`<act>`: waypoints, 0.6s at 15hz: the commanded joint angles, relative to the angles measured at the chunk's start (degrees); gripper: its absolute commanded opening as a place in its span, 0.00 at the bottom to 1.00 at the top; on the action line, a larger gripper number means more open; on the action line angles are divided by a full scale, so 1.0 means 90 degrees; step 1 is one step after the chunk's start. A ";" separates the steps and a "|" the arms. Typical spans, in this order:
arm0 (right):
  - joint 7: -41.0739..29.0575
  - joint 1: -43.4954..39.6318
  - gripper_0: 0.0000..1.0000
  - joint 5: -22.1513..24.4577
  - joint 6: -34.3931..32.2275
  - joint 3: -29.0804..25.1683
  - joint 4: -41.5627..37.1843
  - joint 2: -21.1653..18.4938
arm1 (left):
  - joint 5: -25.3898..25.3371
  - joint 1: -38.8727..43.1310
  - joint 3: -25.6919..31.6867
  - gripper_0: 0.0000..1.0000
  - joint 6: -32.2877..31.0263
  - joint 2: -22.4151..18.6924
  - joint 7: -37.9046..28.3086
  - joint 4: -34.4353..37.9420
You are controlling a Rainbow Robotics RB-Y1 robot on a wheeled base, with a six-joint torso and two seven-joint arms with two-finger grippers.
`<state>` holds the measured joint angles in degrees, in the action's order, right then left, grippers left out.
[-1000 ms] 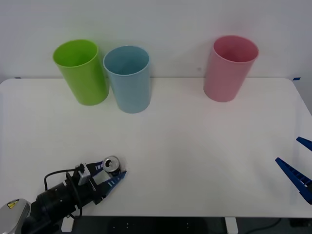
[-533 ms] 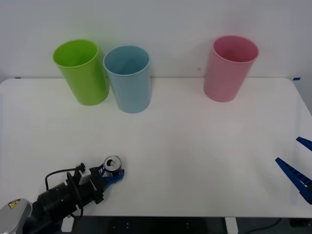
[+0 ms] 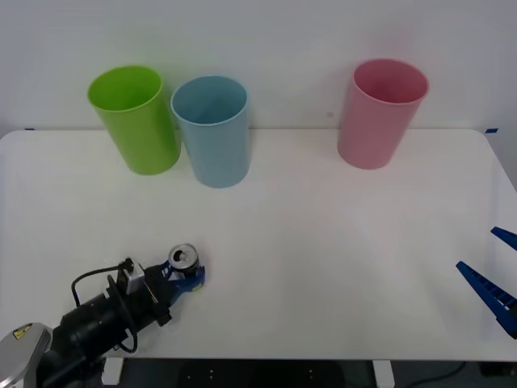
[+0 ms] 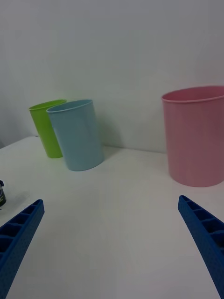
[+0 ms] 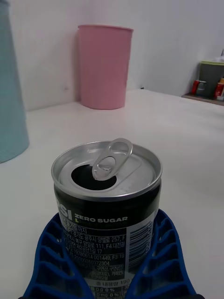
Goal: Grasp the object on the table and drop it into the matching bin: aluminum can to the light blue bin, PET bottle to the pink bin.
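The aluminum can [image 3: 184,259], small and dark with a silver top and an open tab, stands upright near the front left of the white table [image 3: 323,242]. My left gripper [image 3: 189,277] is shut on it, and its blue fingers [image 5: 161,254] clasp the can [image 5: 109,196] from both sides low on its body. The light blue bin [image 3: 212,133] stands at the back, left of centre. The pink bin [image 3: 380,113] is at the back right. My right gripper [image 3: 494,265] hangs open at the table's right edge, nothing between its fingers [image 4: 203,231].
A lime green bin [image 3: 136,120] stands close beside the light blue one, on its left. From the right wrist I see the light blue bin [image 4: 77,135], the pink bin [image 4: 196,135] and the green bin [image 4: 46,126] in a row at the back.
My left gripper's fingers stood apart around the can, then shut on it. Can and gripper have since shifted slightly away from the front edge. The right arm has not moved.
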<state>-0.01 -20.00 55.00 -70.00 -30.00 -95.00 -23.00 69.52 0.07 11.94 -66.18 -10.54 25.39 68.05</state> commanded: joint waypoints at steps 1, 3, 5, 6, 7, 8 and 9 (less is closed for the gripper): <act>0.0001 0.0000 1.00 0.0000 0.0000 0.0000 0.0000 0.0000 | -0.0214 -0.0007 0.0226 0.00 0.0000 0.0009 -0.0077 0.0143; 0.0001 0.0000 1.00 0.0000 0.0000 0.0000 0.0000 0.0000 | -0.0429 -0.0037 0.0362 0.00 0.0000 -0.0001 -0.0165 0.0183; 0.0001 0.0000 1.00 0.0000 0.0000 0.0000 0.0000 0.0000 | -0.0566 -0.0134 0.0479 0.00 0.0000 0.0009 -0.0234 0.0183; 0.0001 0.0000 1.00 0.0000 0.0000 0.0000 0.0000 0.0000 | -0.0566 -0.0193 0.0567 0.00 0.0009 0.0009 -0.0273 0.0183; 0.0001 0.0000 1.00 0.0000 0.0000 0.0000 0.0000 0.0000 | -0.0576 -0.0251 0.0665 0.00 0.0009 -0.0001 -0.0312 0.0183; 0.0001 0.0000 1.00 0.0000 0.0000 0.0000 0.0000 0.0000 | -0.0566 -0.0330 0.0753 0.00 0.0009 -0.0001 -0.0361 0.0183; 0.0001 0.0000 1.00 0.0000 0.0000 0.0000 0.0000 0.0000 | -0.0566 -0.0427 0.0880 0.00 0.0009 -0.0001 -0.0448 0.0183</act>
<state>0.00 -20.00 55.00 -70.00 -30.00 -95.00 -23.00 64.40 -3.16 19.07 -66.09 -10.54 21.92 69.69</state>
